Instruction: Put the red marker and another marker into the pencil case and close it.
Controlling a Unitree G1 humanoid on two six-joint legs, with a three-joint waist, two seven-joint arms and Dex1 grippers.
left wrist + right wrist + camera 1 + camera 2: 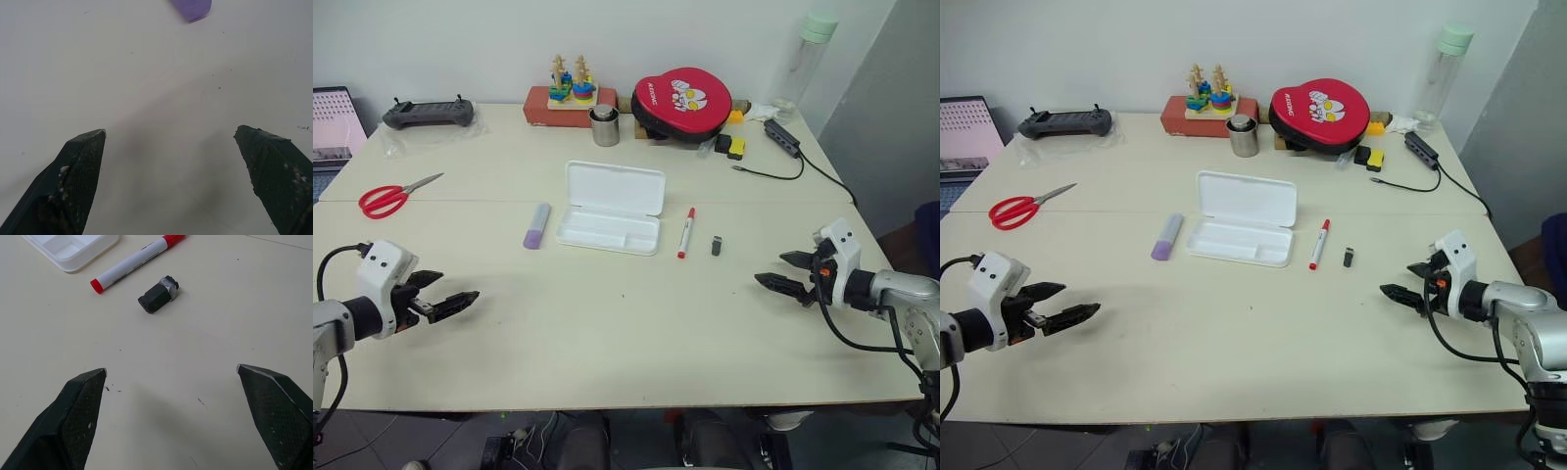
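both hands (445, 300) (783, 272) open, pencil case (610, 208) open

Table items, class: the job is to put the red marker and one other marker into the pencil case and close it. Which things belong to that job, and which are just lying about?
Belong to the job:
red marker
lilac marker
pencil case, lid open

Just lying about:
scissors
small dark block
metal cup
red pouch
stacking toy
controller
water bottle

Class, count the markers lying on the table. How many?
2. The lilac marker lies left of the open pencil case; the red marker lies to its right.
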